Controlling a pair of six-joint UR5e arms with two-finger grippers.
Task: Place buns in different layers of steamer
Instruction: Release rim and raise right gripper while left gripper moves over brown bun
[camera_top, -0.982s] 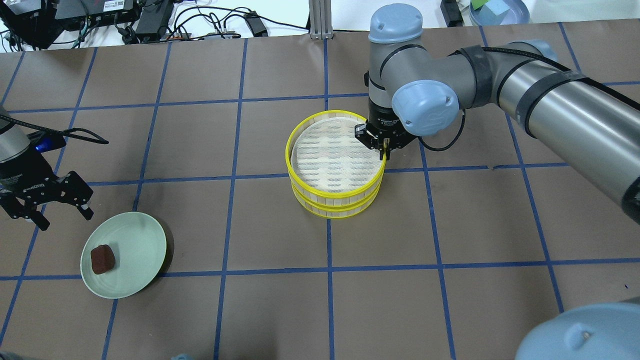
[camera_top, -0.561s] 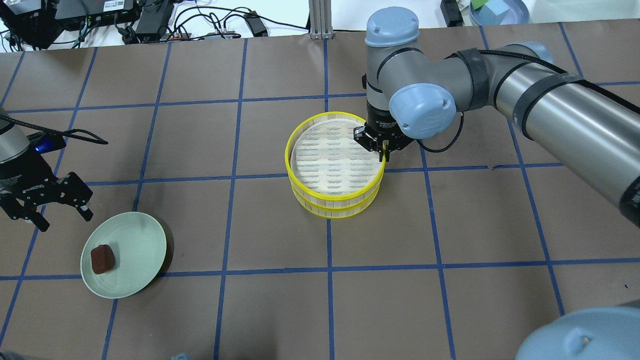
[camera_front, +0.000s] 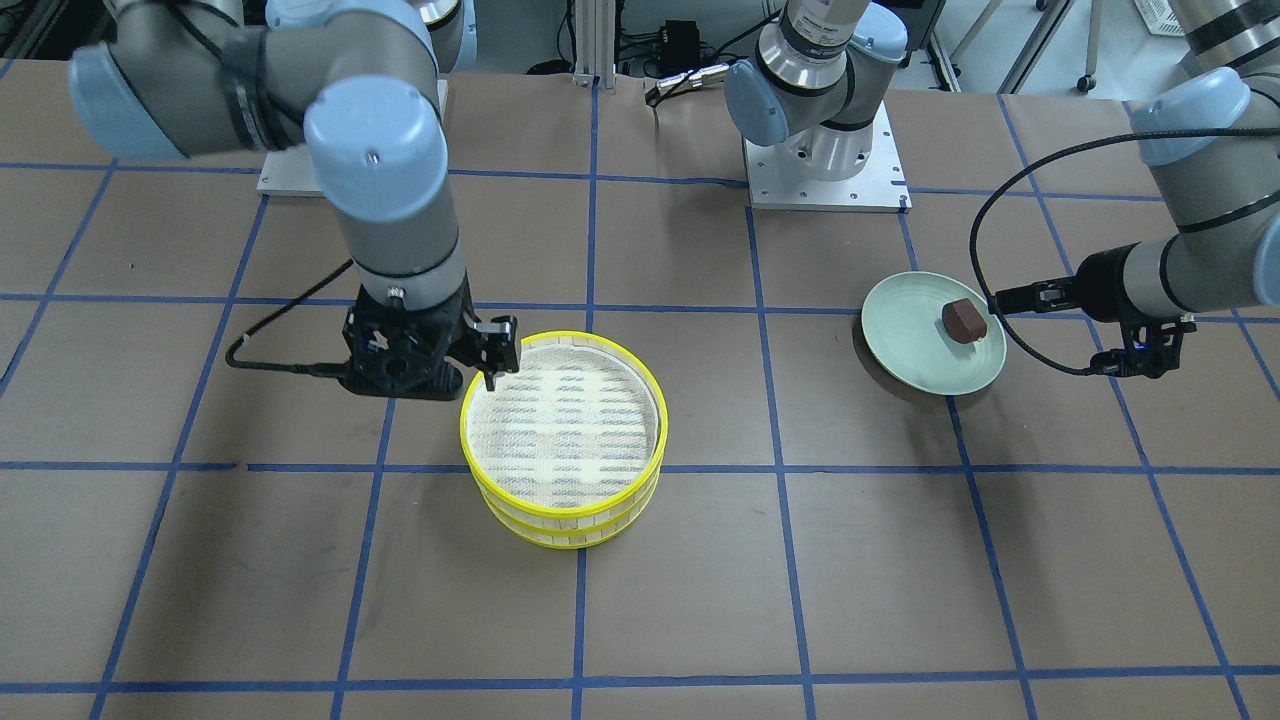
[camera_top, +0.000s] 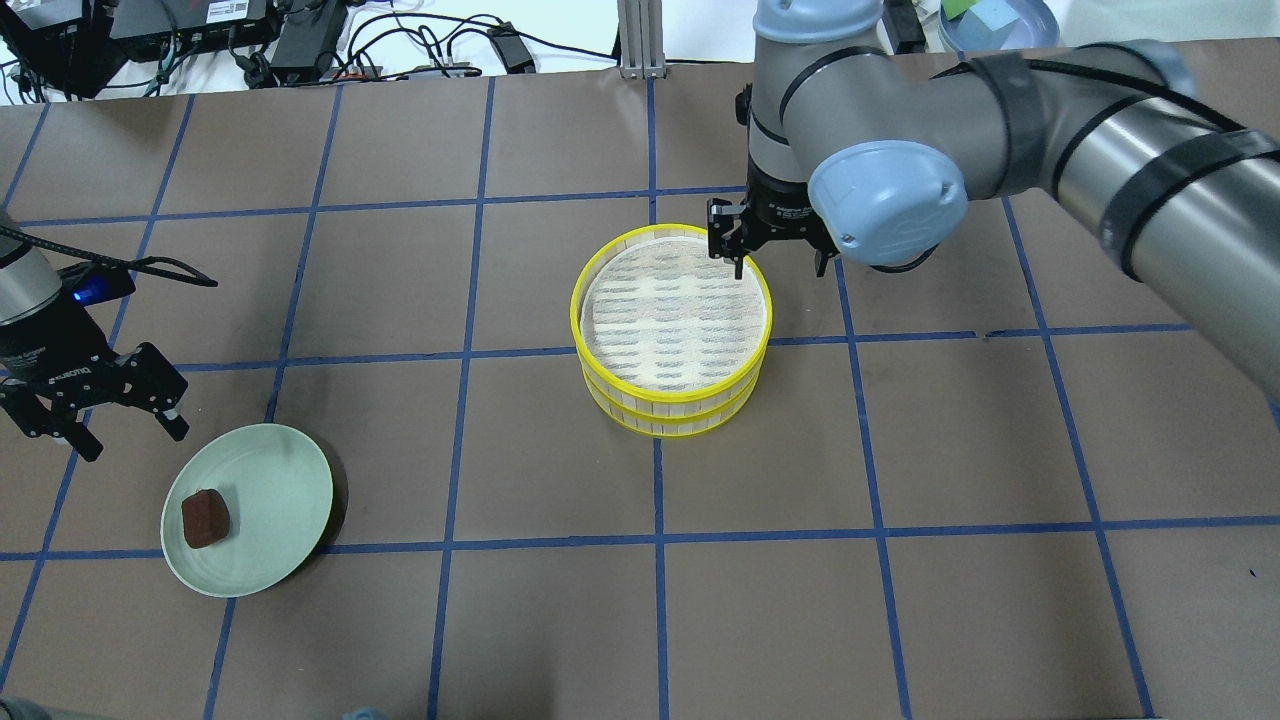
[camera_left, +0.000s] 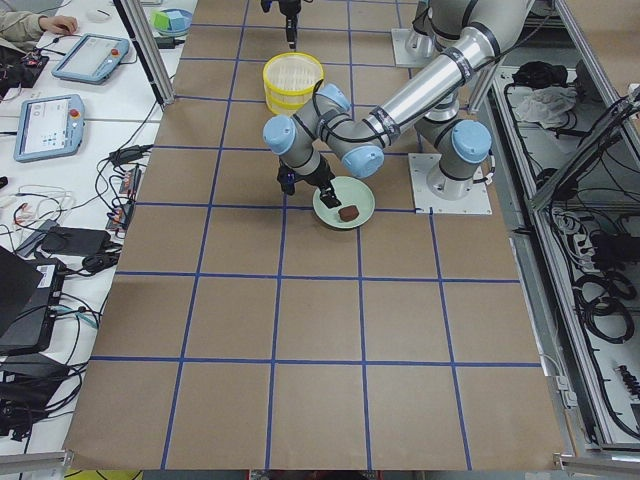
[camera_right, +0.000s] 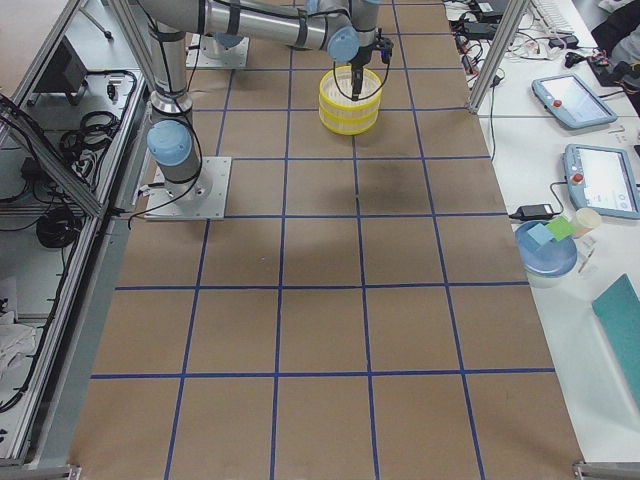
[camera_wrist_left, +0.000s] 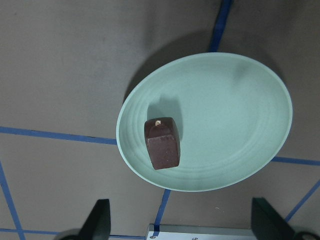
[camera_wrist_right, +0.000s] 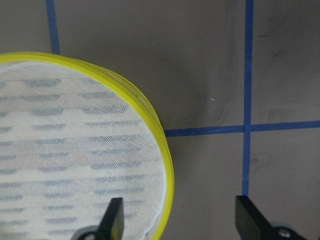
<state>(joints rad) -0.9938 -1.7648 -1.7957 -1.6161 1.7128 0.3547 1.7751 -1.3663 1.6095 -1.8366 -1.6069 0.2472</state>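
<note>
The top steamer layer (camera_top: 672, 330) is open from above, except its far right rim, where the right gripper (camera_top: 779, 262) hangs spread. The bun (camera_top: 205, 518) on the plate (camera_top: 282, 488) lies uncovered.

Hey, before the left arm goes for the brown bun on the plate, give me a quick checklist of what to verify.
1. Open left end effector beside the plate: ok.
2. The brown bun lying free on the plate: ok.
3. Empty floor in the top layer: ok.
4. The right end effector clear of the top layer: ok, it is open, above the rim.
5. Contents of the lower layer: cannot tell, covered.
</note>
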